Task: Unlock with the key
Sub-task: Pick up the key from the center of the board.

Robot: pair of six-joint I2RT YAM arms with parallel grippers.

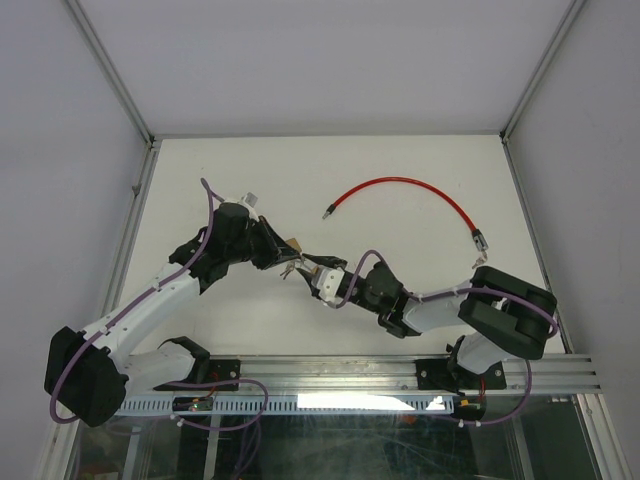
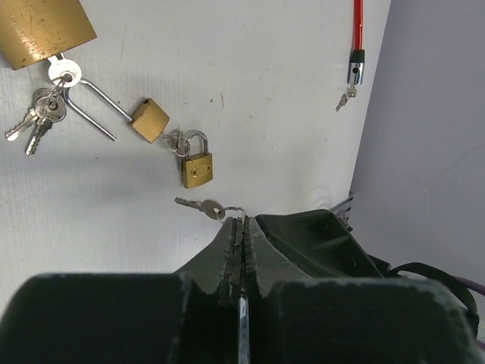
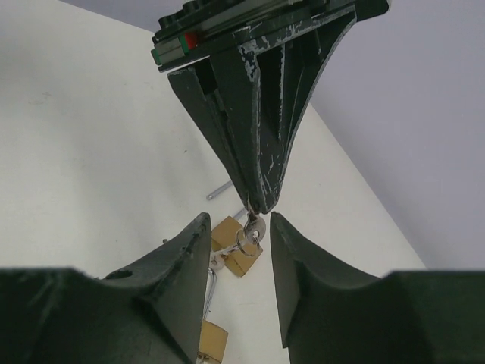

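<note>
Left gripper (image 2: pixel 242 224) clamped on key (image 2: pixel 201 205), right gripper (image 3: pixel 239 221) half-open around it

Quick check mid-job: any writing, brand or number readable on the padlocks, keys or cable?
No text can be read anywhere.
large padlock: scuffed brass, no legible stamp.
small padlocks: too small to tell.
key bunch: too small to tell.
key at the left claw tip: too small to tell.
red cable: no label visible.
</note>
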